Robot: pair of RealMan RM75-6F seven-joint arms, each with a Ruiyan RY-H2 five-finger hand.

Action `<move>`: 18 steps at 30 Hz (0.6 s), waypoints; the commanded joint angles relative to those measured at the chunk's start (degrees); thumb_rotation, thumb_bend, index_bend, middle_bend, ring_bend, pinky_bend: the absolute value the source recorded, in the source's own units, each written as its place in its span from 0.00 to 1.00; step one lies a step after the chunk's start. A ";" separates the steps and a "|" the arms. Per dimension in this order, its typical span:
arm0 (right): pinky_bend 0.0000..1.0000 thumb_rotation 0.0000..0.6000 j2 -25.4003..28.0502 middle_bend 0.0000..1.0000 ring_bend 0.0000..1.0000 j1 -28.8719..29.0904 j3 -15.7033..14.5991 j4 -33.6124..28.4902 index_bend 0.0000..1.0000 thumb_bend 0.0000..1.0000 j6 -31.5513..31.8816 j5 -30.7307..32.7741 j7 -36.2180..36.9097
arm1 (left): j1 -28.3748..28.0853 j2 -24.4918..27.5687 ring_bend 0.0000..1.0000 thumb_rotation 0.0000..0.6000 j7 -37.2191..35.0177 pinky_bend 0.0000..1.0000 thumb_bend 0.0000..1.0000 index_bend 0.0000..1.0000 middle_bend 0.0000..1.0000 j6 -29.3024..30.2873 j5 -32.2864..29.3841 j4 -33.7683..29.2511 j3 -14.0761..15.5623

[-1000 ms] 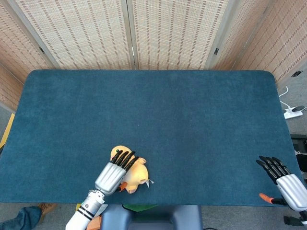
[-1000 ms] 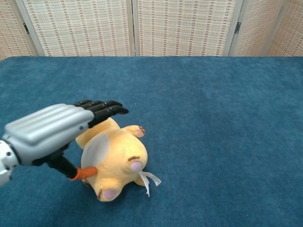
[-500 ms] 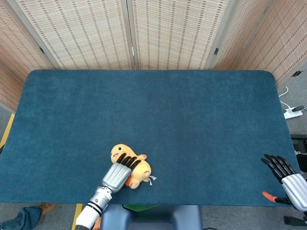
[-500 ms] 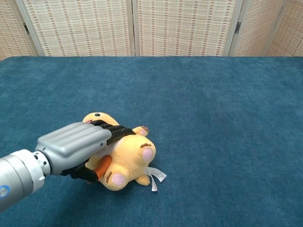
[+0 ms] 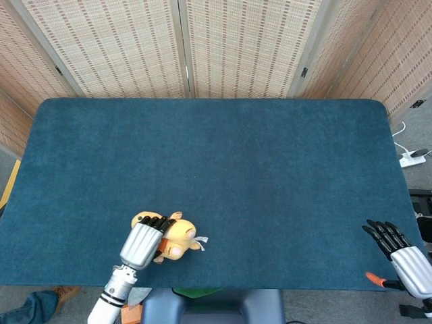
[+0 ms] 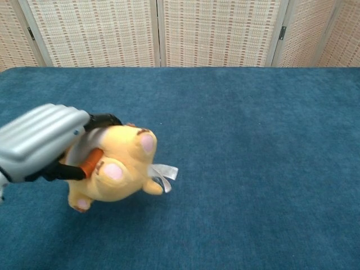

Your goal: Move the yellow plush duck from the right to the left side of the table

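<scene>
The yellow plush duck (image 5: 174, 237) (image 6: 121, 165) is held off the blue table (image 5: 216, 175), near the front edge and left of centre. My left hand (image 5: 142, 242) (image 6: 42, 140) grips it from the left, fingers wrapped over its body. The duck is tipped over, with its pink-soled feet and white tag (image 6: 162, 173) pointing right. My right hand (image 5: 398, 253) hangs over the table's front right corner, fingers apart, holding nothing. The chest view does not show the right hand.
Woven folding screens (image 5: 202, 47) stand behind the table. A white power strip (image 5: 412, 158) lies on the floor at the right. The blue table (image 6: 253, 140) stretches wide to the right and back of the duck.
My left hand has closed around the duck, lifted it off the cloth and carried it leftward. The duck has rolled so its feet face right. The right hand barely shifted.
</scene>
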 commanded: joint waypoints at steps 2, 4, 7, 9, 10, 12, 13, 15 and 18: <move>0.00 1.00 0.28 0.00 0.00 0.09 -0.18 -1.51 0.00 0.06 -0.68 -0.70 -1.82 | 3.71 8.93 0.71 1.00 -6.63 1.00 0.68 0.77 0.88 7.76 6.95 -0.55 3.02; 0.00 1.00 0.55 0.00 0.00 0.12 -0.35 -2.57 0.00 0.06 -1.08 -1.02 -2.97 | 4.78 11.25 0.71 1.00 -9.06 1.00 0.68 0.77 0.88 10.09 8.40 0.89 3.51; 0.00 1.00 1.00 0.00 0.00 0.09 -0.37 -4.82 0.00 0.06 -1.50 -1.34 -5.23 | 6.33 13.78 0.71 1.00 -13.35 1.00 0.68 0.77 0.88 12.52 9.13 5.10 4.08; 0.00 1.00 1.24 0.00 0.00 0.02 -0.33 -6.48 0.00 0.06 -1.61 -1.63 -7.08 | 6.89 14.62 0.71 1.00 -17.00 1.00 0.68 0.77 0.88 12.68 8.93 8.86 4.51; 0.00 1.00 1.30 0.00 0.00 -0.02 -0.34 -7.18 0.00 0.06 -1.68 -1.78 -7.93 | 7.04 14.62 0.71 1.00 -18.52 1.00 0.68 0.77 0.88 12.73 8.80 10.89 4.49; 0.00 1.00 1.41 0.00 0.00 -0.11 -0.43 -8.66 0.00 0.06 -2.01 -2.08 -9.73 | 7.07 13.83 0.71 1.00 -21.75 1.00 0.67 0.77 0.88 12.73 8.69 15.89 4.16; 0.00 1.00 1.39 0.00 0.00 -0.15 -0.56 -9.35 0.00 0.06 -2.19 -2.32 -10.55 | 6.84 13.38 0.71 1.00 -23.71 1.00 0.67 0.77 0.88 11.98 8.29 18.63 4.08; 0.00 1.00 1.42 0.00 0.00 -0.33 -0.72 -10.71 0.00 0.07 -2.37 -2.66 -11.94 | 6.45 12.39 0.71 1.00 -28.30 1.00 0.66 0.77 0.88 9.59 7.05 23.98 4.25; 0.00 1.00 1.40 0.00 0.00 -0.64 -0.65 -12.06 0.00 0.07 -2.48 -2.69 -13.47 | 5.97 10.16 0.71 1.00 -33.73 1.00 0.62 0.76 0.86 6.57 6.04 31.66 4.65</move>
